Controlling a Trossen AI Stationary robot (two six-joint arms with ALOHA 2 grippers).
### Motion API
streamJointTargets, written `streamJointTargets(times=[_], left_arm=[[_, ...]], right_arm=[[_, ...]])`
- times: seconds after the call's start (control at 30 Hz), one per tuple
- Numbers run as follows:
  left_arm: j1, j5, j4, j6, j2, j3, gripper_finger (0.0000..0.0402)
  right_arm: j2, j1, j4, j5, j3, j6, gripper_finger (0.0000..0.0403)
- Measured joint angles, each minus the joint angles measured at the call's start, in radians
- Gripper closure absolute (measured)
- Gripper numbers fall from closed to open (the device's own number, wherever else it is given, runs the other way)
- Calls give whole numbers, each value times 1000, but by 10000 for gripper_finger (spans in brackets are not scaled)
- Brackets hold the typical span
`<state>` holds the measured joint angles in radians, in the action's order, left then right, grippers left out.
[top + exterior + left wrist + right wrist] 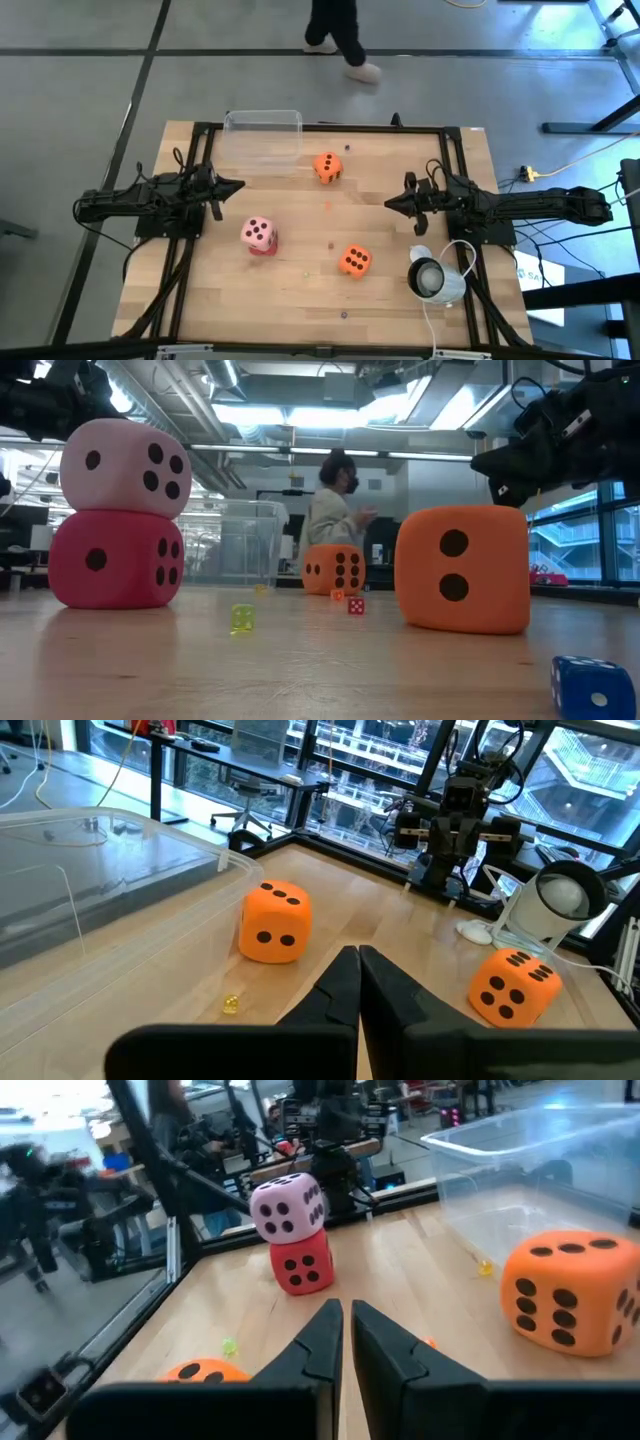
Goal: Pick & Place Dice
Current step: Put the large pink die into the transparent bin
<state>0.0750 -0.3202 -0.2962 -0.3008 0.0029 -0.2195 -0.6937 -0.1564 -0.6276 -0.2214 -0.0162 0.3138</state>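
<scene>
Left claw (358, 982) shut, empty | right claw (345, 1338) shut, empty | dice between them: pink die (259, 232) stacked on red die (302, 1265)

The pale pink die (259, 232) is sitting squarely atop the red die (264, 248) on the table's left half; one orange die (327, 166) is resting near the far edge; the other orange die (354, 260) is lying nearer, right of centre.
</scene>
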Motion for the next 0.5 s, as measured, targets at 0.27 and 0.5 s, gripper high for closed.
streamJointTargets(times=[0.27, 0.5], left_arm=[[0, -6, 1, 0, 0, 0, 400], [0, -96, 106, -219, 4, 0, 400]], right_arm=[[0, 0, -19, 175, 0, 732, 375], [0, 1, -56, 293, 0, 1021, 375]])
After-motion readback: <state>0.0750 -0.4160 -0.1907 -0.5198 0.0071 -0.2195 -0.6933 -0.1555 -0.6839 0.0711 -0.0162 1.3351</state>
